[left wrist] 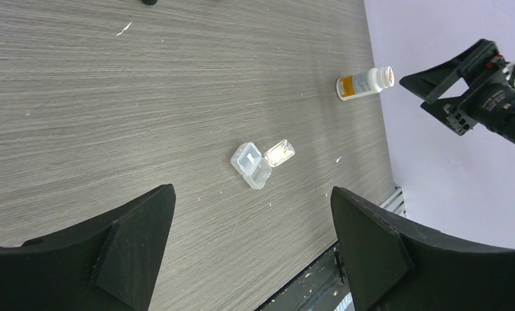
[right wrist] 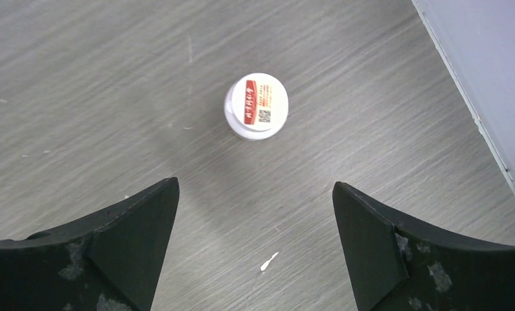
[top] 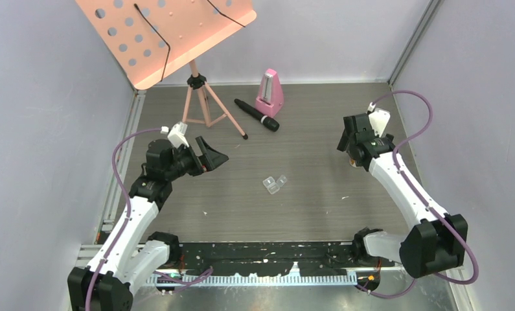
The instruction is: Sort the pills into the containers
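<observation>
The containers [top: 275, 184], a small clear pill box, lie near the middle of the grey wood-grain surface [top: 306, 214], between the two arms and touching neither. In the left wrist view one lid flap of the box is swung open to the side. The pills are too small to make out in any view, so it cannot be told whether any lie in the compartments.

The left hand [top: 214, 153] hangs above the surface, well to the left of the box, spread wide and gripping nothing. Its own camera looks across at the box between the two black fingers [left wrist: 131, 246].

The right hand [right wrist: 254, 188] hovers at the right side of the surface, near the wall, directly over a small white-capped bottle [right wrist: 256, 105]. The bottle stands upright, with a red-orange label showing from above. This hand is open too, both of its fingers clear of the bottle and nothing held.

A few white flecks [right wrist: 267, 261] lie scattered on the surface. Toward the far edge stands a pink metronome [top: 270, 94], with a black microphone [top: 256, 115] lying just beside it and a pink music stand [top: 170, 39] on its tripod to their left
</observation>
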Tool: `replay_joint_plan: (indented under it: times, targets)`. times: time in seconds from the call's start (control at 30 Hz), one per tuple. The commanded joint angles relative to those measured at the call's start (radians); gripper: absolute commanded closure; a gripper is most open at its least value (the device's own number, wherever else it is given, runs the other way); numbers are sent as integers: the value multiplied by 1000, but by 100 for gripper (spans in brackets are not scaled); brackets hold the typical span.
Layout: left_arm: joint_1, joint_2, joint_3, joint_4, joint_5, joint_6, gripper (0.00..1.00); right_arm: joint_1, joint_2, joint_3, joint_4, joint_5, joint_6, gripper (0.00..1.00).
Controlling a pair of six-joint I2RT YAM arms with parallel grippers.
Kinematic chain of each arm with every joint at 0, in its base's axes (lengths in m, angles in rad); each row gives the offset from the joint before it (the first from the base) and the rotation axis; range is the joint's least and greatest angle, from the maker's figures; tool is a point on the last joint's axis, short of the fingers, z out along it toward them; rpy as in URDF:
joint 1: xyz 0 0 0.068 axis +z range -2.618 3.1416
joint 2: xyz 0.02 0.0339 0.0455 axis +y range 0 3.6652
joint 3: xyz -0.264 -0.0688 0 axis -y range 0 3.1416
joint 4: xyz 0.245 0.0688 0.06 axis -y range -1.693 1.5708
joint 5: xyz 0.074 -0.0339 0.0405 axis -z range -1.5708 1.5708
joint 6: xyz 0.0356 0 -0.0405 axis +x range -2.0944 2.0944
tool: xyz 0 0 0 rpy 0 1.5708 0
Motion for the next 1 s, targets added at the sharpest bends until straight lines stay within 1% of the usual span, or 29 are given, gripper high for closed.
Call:
replay_joint_plan:
  times: [0.0,0.1,0.33,0.43,0.47,0.57,0.6,0.63,0.73,0.83,0.97]
  targets:
    - [-7,-16,26,-1,-10,20,7,-47,47,-16,49,-13,11,3]
    - [-8,-24,24,-13,-16,21,7,-109,121,-5,59,-48,15,3]
    - [-7,-35,43,-46,-20,26,7,-167,273,41,122,-104,-12,4]
    - [-7,-33,48,-46,-25,26,7,-187,308,39,162,-114,-37,7]
    - [-7,-32,50,-45,-27,26,7,-204,320,28,196,-146,-44,8]
    - [-7,-24,56,-48,-33,26,9,-221,334,5,263,-237,-72,17]
    - [-7,-21,59,-47,-33,26,9,-221,339,-3,270,-248,-75,19]
    - [-7,-17,60,-49,-35,26,9,-235,341,-5,284,-260,-81,22]
    - [-7,-5,68,-53,-32,28,11,-250,347,-11,304,-273,-92,29]
    - [-7,8,75,-58,-23,29,11,-251,357,2,297,-282,-98,40]
    - [-11,15,82,-53,-6,49,12,-251,343,7,276,-302,-97,50]
